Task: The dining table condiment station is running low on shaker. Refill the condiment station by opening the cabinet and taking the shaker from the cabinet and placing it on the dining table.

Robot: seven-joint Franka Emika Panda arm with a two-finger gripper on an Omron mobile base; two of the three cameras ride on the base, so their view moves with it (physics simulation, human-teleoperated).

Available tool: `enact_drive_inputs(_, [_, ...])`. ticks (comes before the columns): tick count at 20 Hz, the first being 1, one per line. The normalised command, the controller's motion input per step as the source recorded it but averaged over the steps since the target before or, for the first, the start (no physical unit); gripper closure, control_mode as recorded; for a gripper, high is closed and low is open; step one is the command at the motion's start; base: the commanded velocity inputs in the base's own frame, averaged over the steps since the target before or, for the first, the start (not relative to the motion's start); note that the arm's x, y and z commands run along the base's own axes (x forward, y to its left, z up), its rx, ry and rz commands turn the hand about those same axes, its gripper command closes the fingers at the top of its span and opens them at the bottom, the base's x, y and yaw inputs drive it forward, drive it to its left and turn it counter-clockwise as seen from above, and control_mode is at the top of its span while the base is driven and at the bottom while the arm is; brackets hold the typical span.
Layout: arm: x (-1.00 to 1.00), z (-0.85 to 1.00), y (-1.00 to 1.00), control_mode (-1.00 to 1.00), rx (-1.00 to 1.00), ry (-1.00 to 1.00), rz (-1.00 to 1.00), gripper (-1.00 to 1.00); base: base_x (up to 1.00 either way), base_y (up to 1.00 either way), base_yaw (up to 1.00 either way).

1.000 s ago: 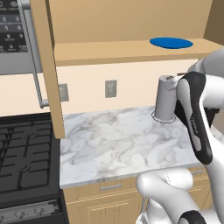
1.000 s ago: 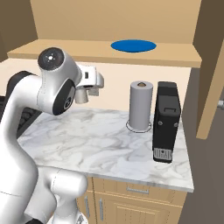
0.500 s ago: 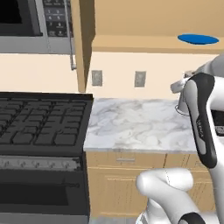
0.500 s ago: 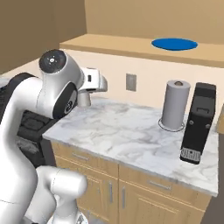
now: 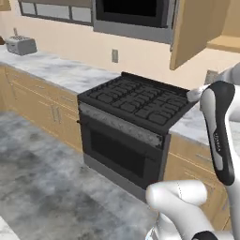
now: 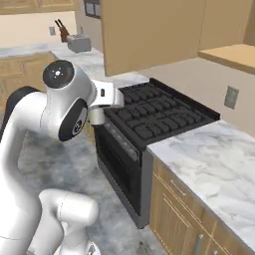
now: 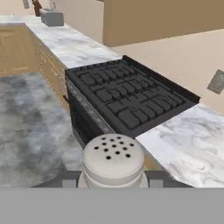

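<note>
**Shaker riding in the hand, kitchen swinging past**

Shaker first, since it is nearest: the small grey shaker with a pale, rounded, perforated cap [image 7: 113, 161] is sitting right at the bottom of the hand view, between the two dark finger tips of the two-finger gripper [image 7: 113, 180], which is closed on its body just below the cap. In the right base view the same gripper [image 6: 102, 105] is hanging off the white arm in front of the stove, with the little cylinder hard to make out under it.

I am judging the shaker to be light and rigid, with smooth, slightly tapering sides that could slide between the pads if the grip slackens or the arm jolts. Holding it across the body, under the cap and upright, looks like the sensible place; the holed cap is pointing up, so tipping it risks spilling whatever is inside.

Beyond the hand, the black gas stove with its iron grates [image 7: 131, 98] is lying just ahead, flanked by the white-grey veined marble counter [image 6: 214, 159]. Above it, the light-wood wall cabinet [image 5: 197, 28] is standing with its door swung out. Farthest off, a silver toaster [image 5: 21, 45] is resting on the far counter. I am seeing no dining table from here, so carrying remains ahead.
</note>
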Motion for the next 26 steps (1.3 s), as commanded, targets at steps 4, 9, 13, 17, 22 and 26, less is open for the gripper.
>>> enact_drive_inputs(4, [0.00,0.00,0.00,1.00,0.00,0.00,0.00,1.00,-0.12,0.37,0.99])
enact_drive_inputs(9, [0.00,0.00,0.00,1.00,0.00,0.00,0.00,1.00,0.02,0.31,0.91])
enact_drive_inputs(13, [0.00,0.00,0.00,1.00,0.00,0.00,0.00,1.00,0.20,0.16,0.84])
enact_drive_inputs(17, [0.00,0.00,0.00,1.00,0.00,0.00,0.00,1.00,0.10,0.12,0.83])
enact_drive_inputs(22, [0.00,0.00,0.00,1.00,0.00,0.00,0.00,1.00,0.21,0.42,0.76])
enact_drive_inputs(26, [0.00,0.00,0.00,1.00,0.00,0.00,0.00,1.00,0.40,0.93,0.58])
